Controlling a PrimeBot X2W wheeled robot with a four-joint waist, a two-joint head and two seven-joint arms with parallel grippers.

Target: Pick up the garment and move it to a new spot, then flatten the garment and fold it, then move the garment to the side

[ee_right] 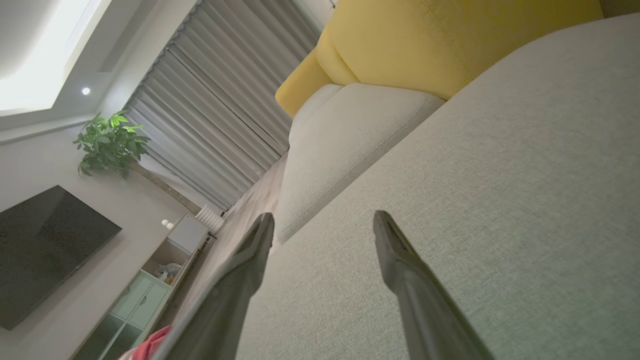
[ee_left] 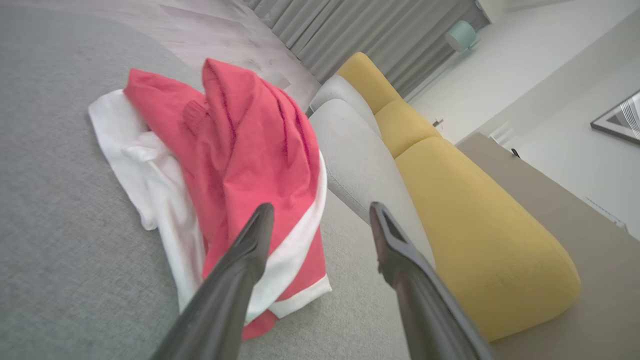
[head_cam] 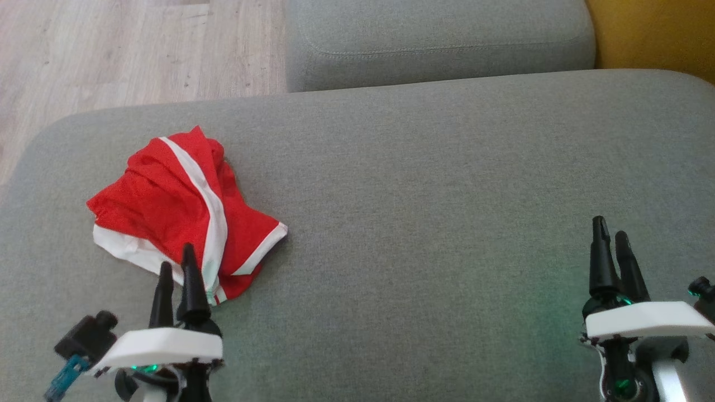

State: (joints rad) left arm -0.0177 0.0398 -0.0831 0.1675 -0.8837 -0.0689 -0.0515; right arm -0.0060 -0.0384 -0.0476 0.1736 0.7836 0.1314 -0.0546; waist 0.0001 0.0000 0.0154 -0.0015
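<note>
The garment (head_cam: 179, 212) is red with white stripes and a white lining, and it lies crumpled on the left part of the grey sofa seat (head_cam: 424, 223). My left gripper (head_cam: 177, 262) hovers at the garment's near edge, open, with nothing between its fingers. In the left wrist view the garment (ee_left: 235, 165) lies just ahead of the left gripper (ee_left: 322, 212), one finger (ee_left: 240, 270) showing in front of its white hem. My right gripper (head_cam: 610, 231) stands open over bare seat at the lower right, far from the garment. In the right wrist view the right gripper (ee_right: 324, 220) points along the seat.
A second grey cushion (head_cam: 441, 39) lies beyond the seat's far edge, with a yellow cushion (head_cam: 653, 33) at the far right. Wooden floor (head_cam: 111, 50) shows past the far left edge. The seat's middle and right are bare fabric.
</note>
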